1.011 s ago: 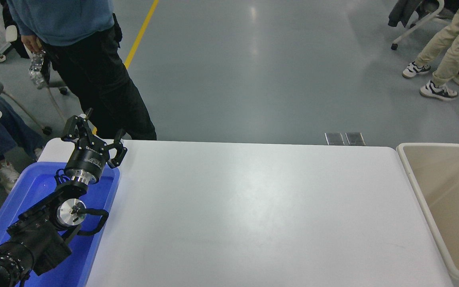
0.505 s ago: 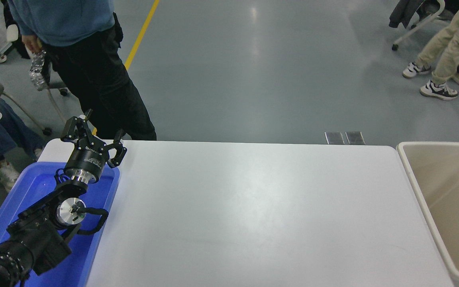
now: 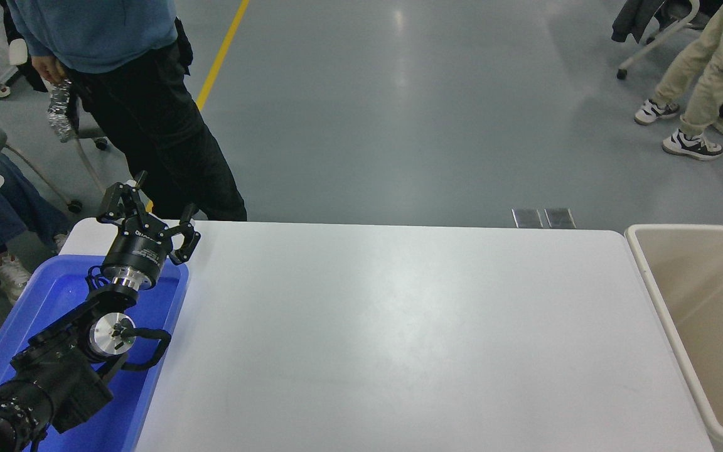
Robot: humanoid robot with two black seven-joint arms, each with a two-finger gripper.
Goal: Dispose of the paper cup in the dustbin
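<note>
Left claw (image 3: 148, 216), fingers apart, parked over the blue tray (image 3: 54, 295). Bin (image 3: 650, 276) at the worktop's (image 3: 399, 326) right edge, close beside it.

White table (image 3: 399, 326), smooth with rounded far corners, stood on a grey floor (image 3: 399, 113). Carried a bright blue tray (image 3: 54, 295) at its left edge, near the far corner. Met by the beige dustbin (image 3: 650, 276) set just beside its right edge, rim level with the tabletop.
</note>
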